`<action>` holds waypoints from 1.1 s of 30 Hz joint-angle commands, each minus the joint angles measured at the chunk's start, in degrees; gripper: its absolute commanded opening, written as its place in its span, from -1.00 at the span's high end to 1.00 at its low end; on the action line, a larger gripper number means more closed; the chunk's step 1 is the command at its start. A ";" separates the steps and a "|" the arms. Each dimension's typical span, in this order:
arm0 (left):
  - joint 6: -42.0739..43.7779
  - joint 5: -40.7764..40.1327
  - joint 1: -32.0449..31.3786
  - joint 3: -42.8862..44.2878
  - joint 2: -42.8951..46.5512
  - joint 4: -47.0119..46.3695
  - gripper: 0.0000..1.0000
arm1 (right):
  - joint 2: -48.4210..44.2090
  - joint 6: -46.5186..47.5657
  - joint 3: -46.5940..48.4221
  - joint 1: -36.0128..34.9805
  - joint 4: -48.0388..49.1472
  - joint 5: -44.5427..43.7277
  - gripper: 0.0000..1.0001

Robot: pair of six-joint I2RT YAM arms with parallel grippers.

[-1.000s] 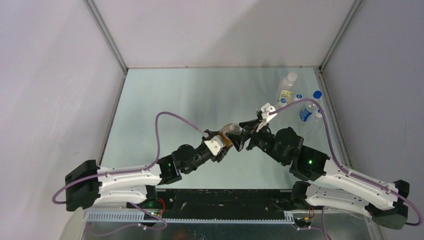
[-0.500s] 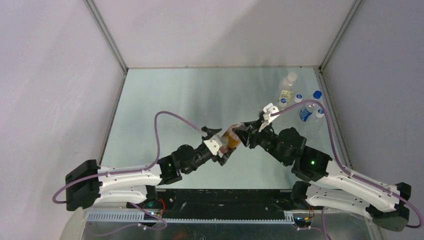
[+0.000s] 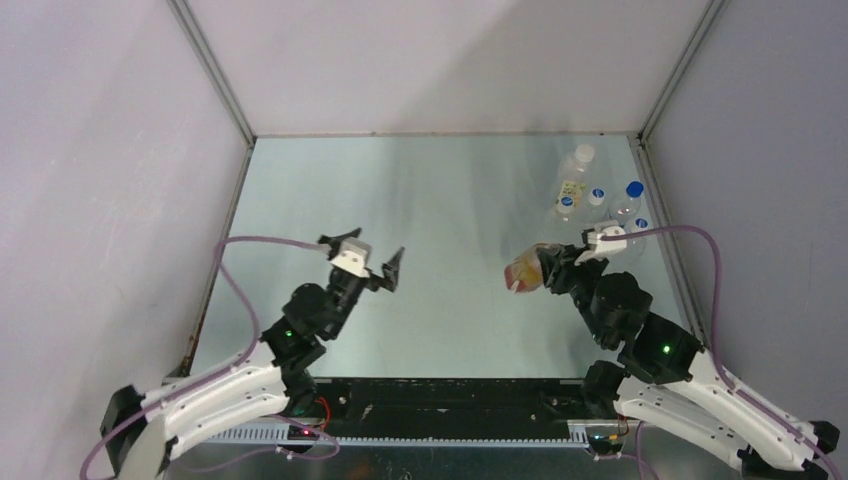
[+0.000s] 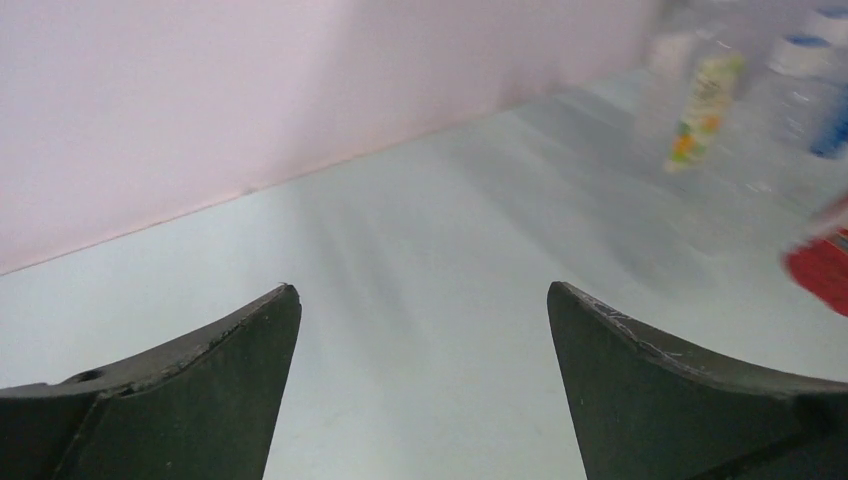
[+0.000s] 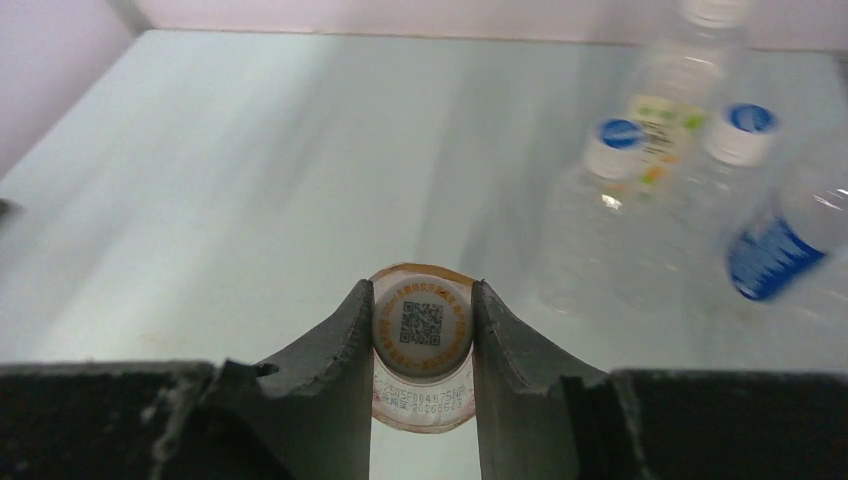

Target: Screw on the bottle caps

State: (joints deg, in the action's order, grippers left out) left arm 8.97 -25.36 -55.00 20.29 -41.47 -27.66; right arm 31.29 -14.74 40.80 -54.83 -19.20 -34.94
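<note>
Right of centre: right fingers [image 3: 548, 268] pinch white cap [image 5: 421, 322] of amber bottle [image 3: 520, 272] | left-centre: left fingers [image 3: 366, 256] spread wide, empty

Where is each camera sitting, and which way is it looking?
Top external: high behind the arms, looking down on the table; both arms show, left gripper open, right gripper shut.
Left wrist: on the left arm, facing across the table toward the back wall; its open dark fingers show.
Right wrist: on the right arm, facing forward over the table; its fingers pinch the white round cap of the amber plastic bottle with a red-orange label.
Shared: all three see the clear yellow-labelled plastic bottle.
</note>
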 commanded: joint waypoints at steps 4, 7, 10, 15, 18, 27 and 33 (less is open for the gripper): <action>2.60 -1.63 12.67 0.29 13.35 9.23 -0.99 | -6.74 1.83 -6.05 8.55 -0.64 -10.44 1.00; 6.33 -2.69 15.14 -0.72 14.82 8.55 -0.99 | -7.45 2.24 -7.99 15.34 -0.56 -8.90 1.00; 7.34 -2.62 17.16 -1.20 15.13 6.97 -1.00 | -7.21 2.00 -9.35 22.16 -0.22 -5.07 1.00; 6.66 -1.68 18.11 -2.01 14.97 5.58 -0.99 | -6.36 2.47 -13.64 29.39 5.20 0.31 1.00; 6.97 -1.81 18.30 -2.41 15.41 5.30 -0.99 | -5.14 3.47 -15.62 32.69 10.11 3.35 1.00; 7.29 -1.27 18.36 -2.79 16.31 5.33 -0.99 | 1.80 6.91 -17.42 34.70 15.12 5.30 0.84; 7.46 -1.43 18.44 -2.89 16.32 5.14 -0.99 | 2.39 5.34 -17.42 34.79 13.42 6.60 0.33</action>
State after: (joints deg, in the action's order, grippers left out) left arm 15.14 -26.85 -37.19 17.56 -25.56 -20.40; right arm 33.65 -8.97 23.27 -20.32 -7.49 -29.47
